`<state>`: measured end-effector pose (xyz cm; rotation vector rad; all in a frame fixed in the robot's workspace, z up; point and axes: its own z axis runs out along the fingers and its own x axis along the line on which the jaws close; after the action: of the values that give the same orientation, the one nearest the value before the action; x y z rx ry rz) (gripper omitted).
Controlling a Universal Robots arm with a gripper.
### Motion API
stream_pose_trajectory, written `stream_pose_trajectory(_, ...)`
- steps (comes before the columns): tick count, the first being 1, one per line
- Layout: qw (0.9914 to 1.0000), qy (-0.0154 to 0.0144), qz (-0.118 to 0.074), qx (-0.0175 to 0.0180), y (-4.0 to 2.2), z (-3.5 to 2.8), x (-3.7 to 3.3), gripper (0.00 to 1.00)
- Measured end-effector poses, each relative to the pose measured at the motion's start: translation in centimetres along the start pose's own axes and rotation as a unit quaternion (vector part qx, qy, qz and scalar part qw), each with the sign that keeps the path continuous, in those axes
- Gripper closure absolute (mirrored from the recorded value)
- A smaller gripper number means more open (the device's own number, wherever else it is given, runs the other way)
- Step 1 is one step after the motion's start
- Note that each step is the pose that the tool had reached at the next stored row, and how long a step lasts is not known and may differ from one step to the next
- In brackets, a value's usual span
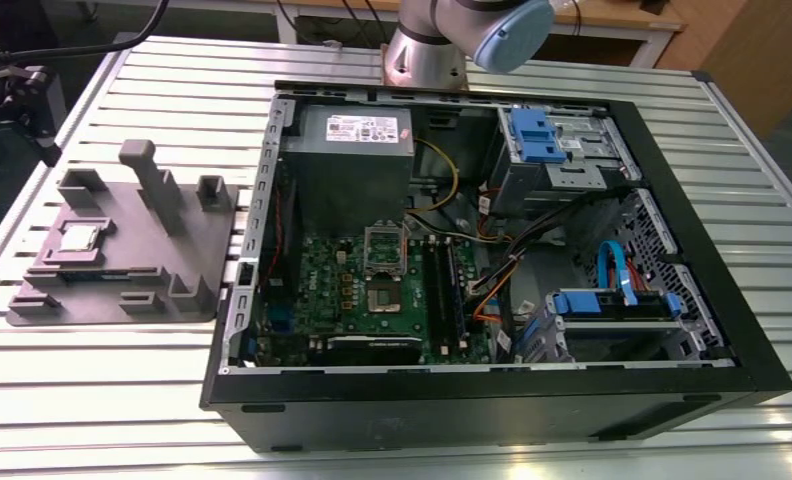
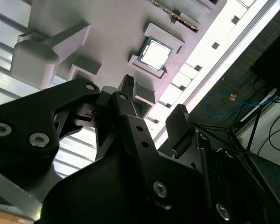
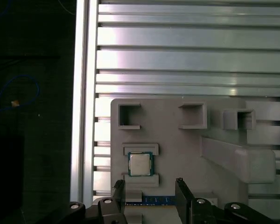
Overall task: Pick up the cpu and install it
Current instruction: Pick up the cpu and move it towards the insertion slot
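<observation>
Cpu (image 3: 140,164): lay flat, metal top up, in a shallow seat of the grey tray (image 3: 177,140), on the counter (image 1: 103,400), at the exterior view's left of the open case (image 1: 503,415). Not yet lifted. Pincer (image 3: 149,184): hung over the tray near the cpu, partly open, gripped nothing; opened wider than the cpu. Judged light, stiff and thin, fragile on the underside, with a smooth and probably slippery lid. Best taken level by the two edges free of the tray's blocks (image 3: 141,149), with a gentle squeeze. Risked bent contacts if dropped or seated askew. Socket (image 1: 387,293) inside the case: seemed empty.
</observation>
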<state>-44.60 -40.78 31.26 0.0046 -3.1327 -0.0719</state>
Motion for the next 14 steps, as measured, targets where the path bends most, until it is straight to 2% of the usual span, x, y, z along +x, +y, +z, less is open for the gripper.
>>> stream_pose_trajectory(8, 1.00000, -0.0001, 0.000, 0.0000, 0.00, 0.04, 0.00, 0.44)
stream_pose_trajectory(9, 1.00000, -0.0002, 0.000, -0.0002, 0.00, 0.11, 0.00, 0.38)
stream_pose_trajectory(14, 1.00000, 0.0000, 0.000, 0.0000, -0.03, 0.63, 0.00, 0.38)
